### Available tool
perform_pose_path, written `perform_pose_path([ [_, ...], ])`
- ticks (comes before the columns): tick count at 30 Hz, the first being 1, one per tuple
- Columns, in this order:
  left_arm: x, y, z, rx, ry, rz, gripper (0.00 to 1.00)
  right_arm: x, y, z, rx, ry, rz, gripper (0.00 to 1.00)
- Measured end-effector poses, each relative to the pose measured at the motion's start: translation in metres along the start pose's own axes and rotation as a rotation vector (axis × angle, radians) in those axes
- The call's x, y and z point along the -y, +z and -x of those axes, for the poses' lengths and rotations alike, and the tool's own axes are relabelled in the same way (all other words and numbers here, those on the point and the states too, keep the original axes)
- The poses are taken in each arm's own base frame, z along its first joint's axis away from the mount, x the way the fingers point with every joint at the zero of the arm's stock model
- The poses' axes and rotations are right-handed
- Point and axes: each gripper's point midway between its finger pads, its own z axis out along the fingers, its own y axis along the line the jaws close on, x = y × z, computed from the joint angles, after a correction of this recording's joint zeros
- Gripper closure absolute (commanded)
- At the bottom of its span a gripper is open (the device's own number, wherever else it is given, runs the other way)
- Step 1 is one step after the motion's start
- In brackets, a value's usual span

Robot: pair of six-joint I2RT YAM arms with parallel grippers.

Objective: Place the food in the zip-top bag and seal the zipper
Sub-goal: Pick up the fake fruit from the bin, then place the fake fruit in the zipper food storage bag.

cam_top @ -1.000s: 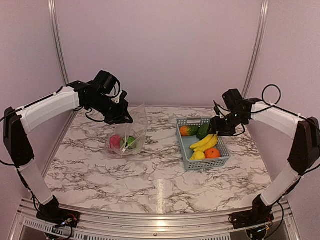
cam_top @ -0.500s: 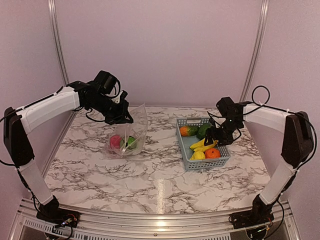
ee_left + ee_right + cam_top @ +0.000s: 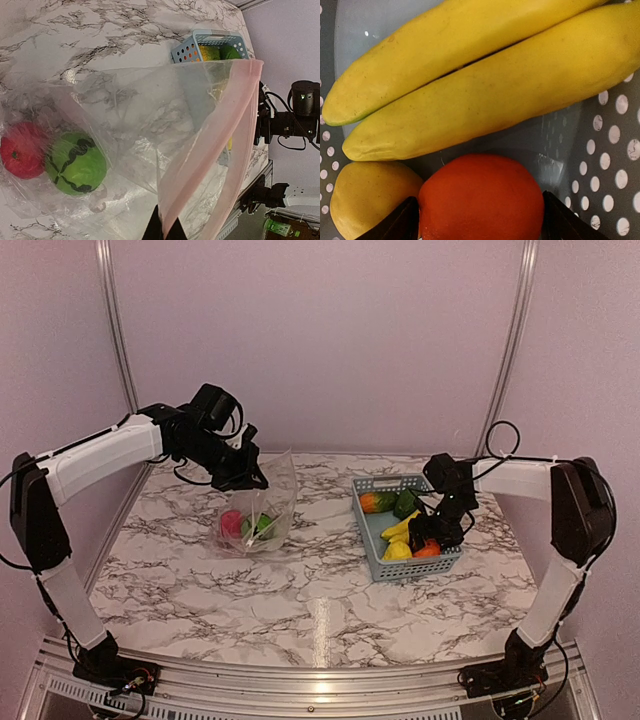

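left gripper [image 3: 162, 231], clenched on the pinkish zipper strip [image 3: 220, 150] of the clear crinkly zip-top bag [image 3: 262, 508], holds the mouth up and gaping toward the grey-blue slotted plastic basket [image 3: 385, 483], well apart from it; a red toy apple [image 3: 20, 156] and a striped green toy melon [image 3: 75, 162] already lie in the bag. right gripper [image 3: 432, 536], down inside the basket, has its fingers [image 3: 395, 222] spread either side of the round toy orange [image 3: 480, 200], not yet closed, presumably to take it next.

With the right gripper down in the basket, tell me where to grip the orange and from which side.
Probably grip the orange across its widest middle, straight down from above. It is round, the right gripper's open fingers flank it, and bananas and a lemon lie close beside it.
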Motion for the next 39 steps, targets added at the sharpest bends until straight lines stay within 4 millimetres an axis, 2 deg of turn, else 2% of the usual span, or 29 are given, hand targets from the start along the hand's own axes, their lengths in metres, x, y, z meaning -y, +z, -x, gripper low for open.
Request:
perform_pose_path([
  [5,0.0,0.002,-0.001,-0.007,-0.002,-0.005,1.0,0.0,0.004,-0.001,0.002,-0.006,-0.003,0.24],
  [17,-0.002,0.008,-0.001,-0.021,-0.006,-0.003,1.0,0.005,0.004,0.002,0.02,-0.015,-0.033,0.46],
  [22,-0.002,0.009,-0.002,-0.024,-0.007,-0.002,1.0,0.01,-0.004,0.006,0.029,-0.014,-0.075,0.51],
  [27,-0.003,0.011,-0.002,-0.027,-0.009,0.0,1.0,0.0,-0.035,0.031,0.117,-0.029,-0.066,0.53],
  [32,-0.002,0.012,0.0,-0.024,-0.008,-0.001,1.0,-0.031,-0.083,0.067,0.261,-0.077,-0.015,0.54],
  [35,-0.003,0.014,0.0,-0.028,-0.009,0.0,1.0,-0.062,-0.112,0.085,0.34,-0.123,0.049,0.54],
  [39,-0.002,0.017,0.003,-0.027,-0.009,-0.001,1.0,-0.113,-0.159,0.102,0.45,-0.189,0.175,0.55],
])
